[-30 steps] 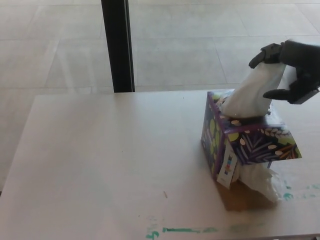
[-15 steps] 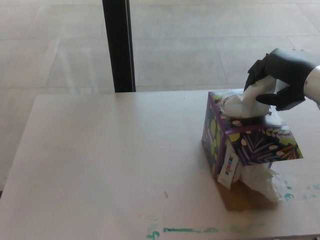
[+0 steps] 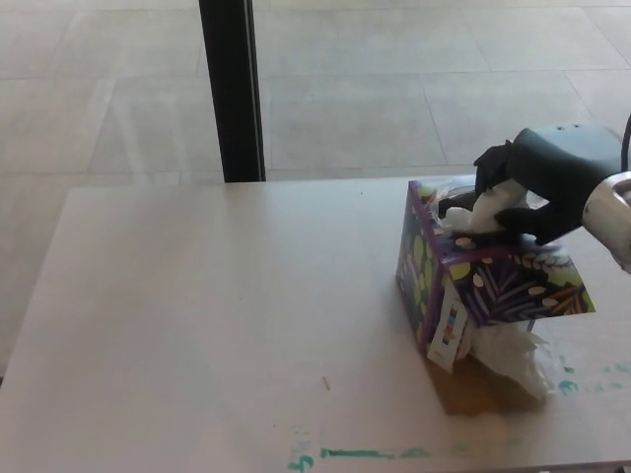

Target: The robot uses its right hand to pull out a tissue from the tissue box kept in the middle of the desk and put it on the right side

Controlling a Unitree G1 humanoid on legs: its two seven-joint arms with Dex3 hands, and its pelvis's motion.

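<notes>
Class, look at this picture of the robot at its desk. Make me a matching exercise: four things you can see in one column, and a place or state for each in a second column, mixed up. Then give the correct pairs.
Things
1. right hand
2. tissue box
3. crumpled tissue
4. green marks

Places or states
A. lying on the desk at the foot of the box, on the near side
B. on top of the box, fingers closed on the white tissue at the opening
C. along the desk's near edge
D. standing on the right part of the desk, purple with a leaf pattern

Pairs: 1-B, 2-D, 3-A, 4-C
</notes>
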